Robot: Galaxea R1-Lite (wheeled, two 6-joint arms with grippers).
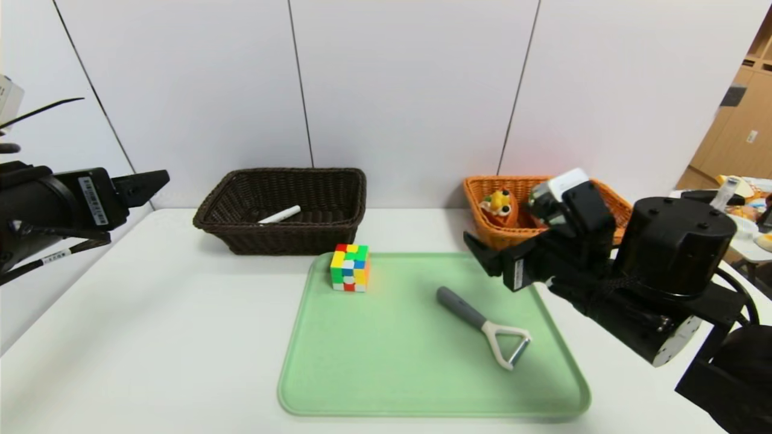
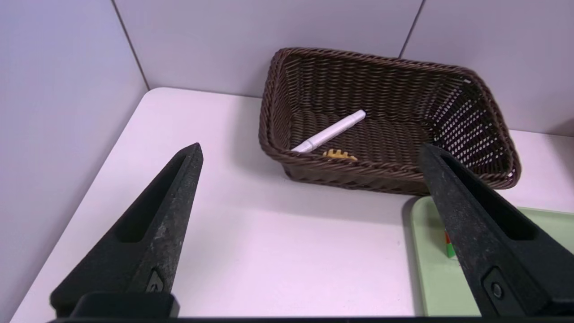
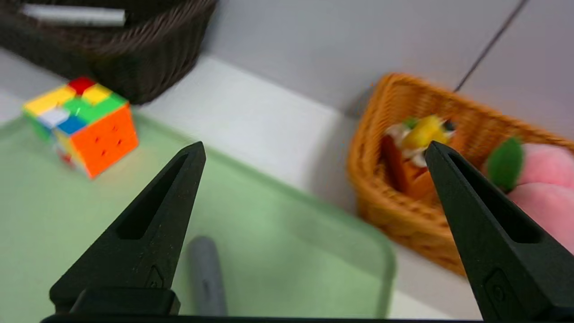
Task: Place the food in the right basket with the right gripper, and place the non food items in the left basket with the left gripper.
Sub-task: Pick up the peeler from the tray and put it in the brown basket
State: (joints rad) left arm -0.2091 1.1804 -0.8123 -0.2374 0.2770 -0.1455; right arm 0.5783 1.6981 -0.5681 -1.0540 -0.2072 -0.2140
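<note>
The puzzle cube (image 1: 350,267) and the grey-handled peeler (image 1: 485,327) lie on the pale green tray (image 1: 422,386). The white marker pen (image 1: 280,214) lies in the dark brown basket (image 1: 283,175). The left wrist view shows the spork's yellow tines (image 2: 339,154) beside the pen there. The cake slice (image 1: 499,208) sits in the orange basket (image 1: 482,184). The pink peach (image 3: 545,179) lies beside it, hidden in the head view. My right gripper (image 1: 482,253) is open and empty over the tray's far right corner. My left gripper (image 1: 148,184) is open and empty, left of the dark basket.
The wall runs close behind both baskets. Bare white table lies left of the tray and in front of the dark basket. A second table with clutter (image 1: 745,205) stands at the far right.
</note>
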